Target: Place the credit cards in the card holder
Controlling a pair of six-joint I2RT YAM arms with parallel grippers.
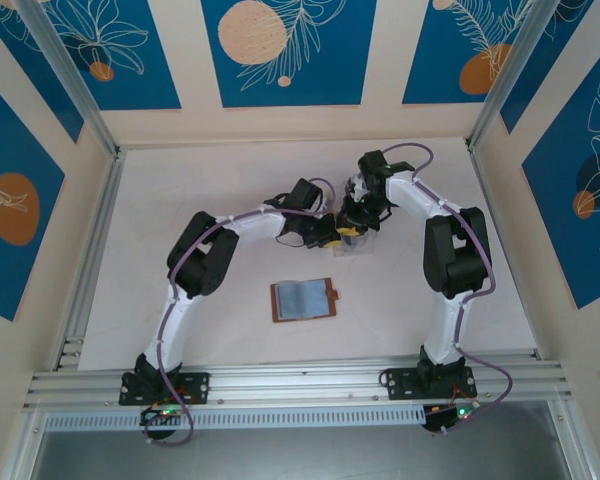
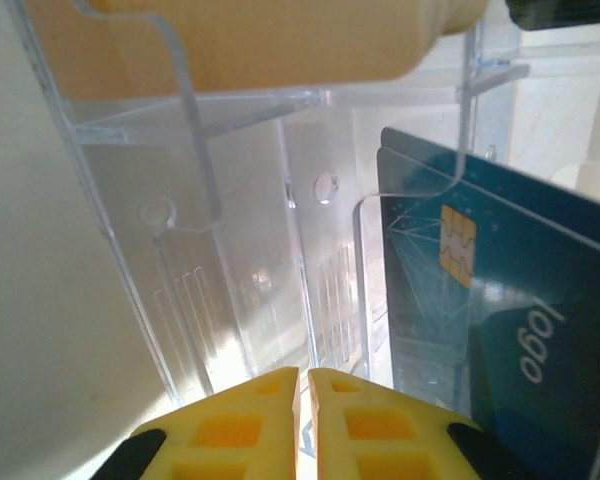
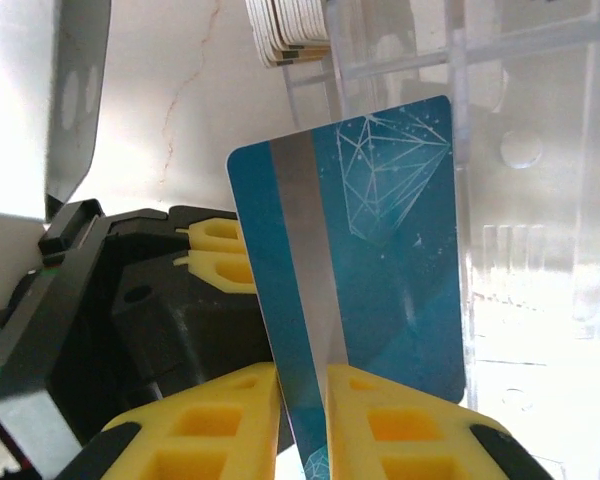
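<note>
About to pinch a teal credit card (image 3: 380,250) at the clear rack (image 3: 540,200), right jaws begin the job, left jaws shut and empty, while the open card holder (image 1: 303,299) lies apparently unfilled on the bench (image 1: 180,190).

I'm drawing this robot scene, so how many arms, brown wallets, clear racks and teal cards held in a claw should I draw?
Robot arms: 2, the left arm and the right arm
Brown wallet: 1
Clear rack: 1
Teal card, pinched in a claw: 0
Total: 4
</note>
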